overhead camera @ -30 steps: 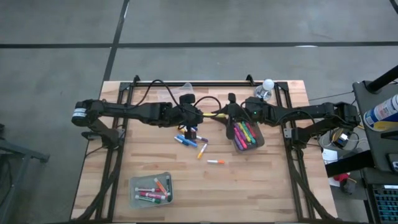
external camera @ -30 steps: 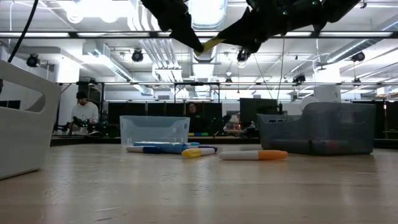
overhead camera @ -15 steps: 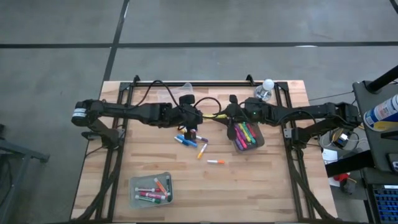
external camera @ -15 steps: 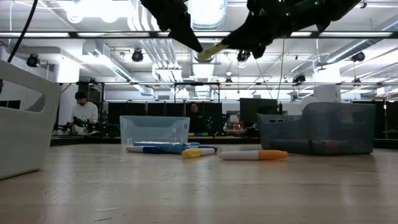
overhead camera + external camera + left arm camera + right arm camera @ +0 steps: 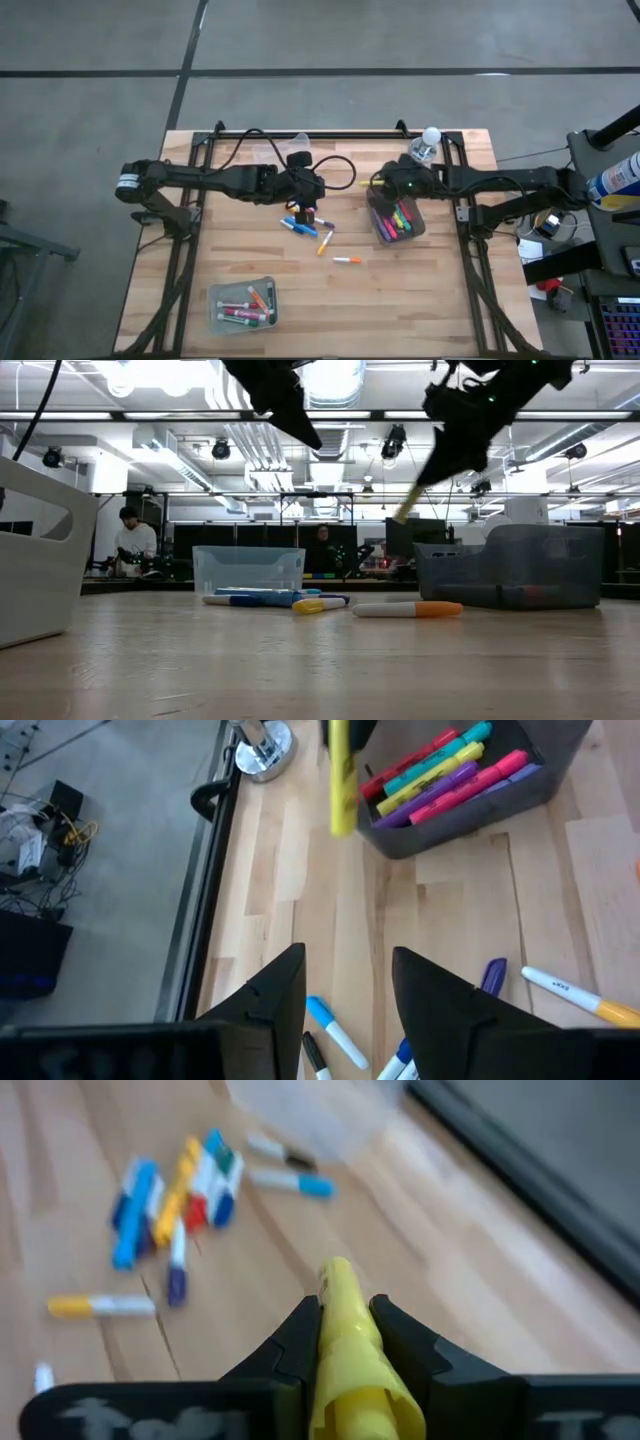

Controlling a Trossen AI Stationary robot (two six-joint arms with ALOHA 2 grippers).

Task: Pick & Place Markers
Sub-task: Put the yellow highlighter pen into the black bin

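- The right hand [image 5: 345,1342] was closed on a yellow marker [image 5: 348,1345], its fingers clamped on either side of the barrel. It was held in the air at the far-left edge of the grey bin [image 5: 397,218] on the worktop [image 5: 400,300].
- Judged step: transport of one marker for placing in that bin. The next move would call for carrying the marker over the bin's opening, lowering it, and parting the fingers.
- The left hand [image 5: 345,985] stood open and empty, above the cluster of loose markers [image 5: 303,222] near the worktop's middle.
- Count, grey bin: roughly six or seven markers, overlapping, so inexact.
- Count, clear bin [image 5: 242,305] at the near-left: about five markers.
- Count, loose on the worktop: about eleven, including an orange-tipped one [image 5: 346,260] lying apart.
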